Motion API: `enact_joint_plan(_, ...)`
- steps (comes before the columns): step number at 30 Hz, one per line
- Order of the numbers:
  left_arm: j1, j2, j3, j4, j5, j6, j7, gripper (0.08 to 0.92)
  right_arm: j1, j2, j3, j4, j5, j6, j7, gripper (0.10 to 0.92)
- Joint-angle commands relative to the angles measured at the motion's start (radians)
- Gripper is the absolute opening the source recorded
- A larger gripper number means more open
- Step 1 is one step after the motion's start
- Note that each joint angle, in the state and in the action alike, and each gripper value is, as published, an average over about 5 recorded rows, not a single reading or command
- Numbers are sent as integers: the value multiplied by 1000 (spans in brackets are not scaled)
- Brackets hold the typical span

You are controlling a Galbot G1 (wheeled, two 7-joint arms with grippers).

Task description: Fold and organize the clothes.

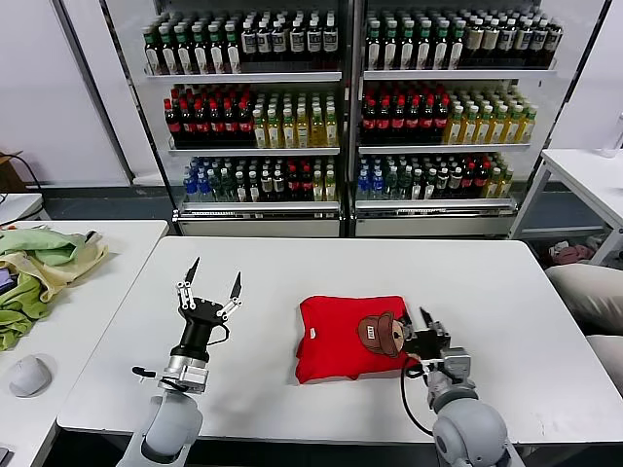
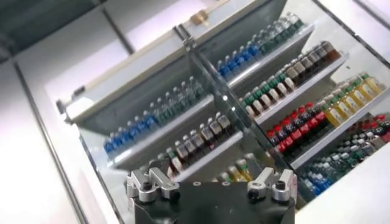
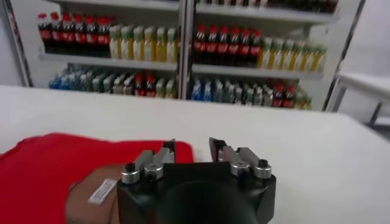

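Cloths: we note pale green and yellowish soft cloths [image 1: 39, 268] heaped on the white side table [image 1: 97, 292] at far left.
Left gripper: our left gripper [image 1: 214, 275] is raised above the large white table [image 1: 292, 282], left of the shirt and well apart from it; black fingers spread wide, pointing up, holding nothing.
Shirt: we see the bright red soft-fabric T-shirt [image 1: 336, 341] folded into a compact rectangle around the middle of the table, centre-right, its brown-hatted cartoon figure print [image 1: 382, 333] facing up.
Right gripper: our right gripper [image 1: 425, 328] sits low at the shirt's right edge; fingers narrowly parted, gripping nothing.
Shelves: we log glass-fronted shelves of bottled drinks [image 1: 341, 107] behind the table.
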Motion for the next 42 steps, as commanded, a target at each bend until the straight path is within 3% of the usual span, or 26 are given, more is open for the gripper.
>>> enact_joint_plan(1,-81,-2,21,17,-137,-9,61,823,-6,-48,152,30,-108,93,-67,490)
enact_joint_plan(10,-60,33,-24,-4,-277,105,63,823,139,-54,132,-103,-98,112,-93,747)
enact_joint_plan(14,-53,37,-42,-20,-324,129,66,823,205,-48,103,-168,-124,137,-108,813)
enact_joint_plan(27,-50,24,-25,-33,-370,151,73,823,284,-47,99,-263,-229,204,-146,823)
enact_joint_plan(35,-73,23,-53,-37,-495,166,157,823,294,-40,111,-303,-238,244,-173,823)
enact_joint_plan(42,-71,29,-53,-10,-459,143,154,823,296,-27,109,-322,-277,278,-200,823)
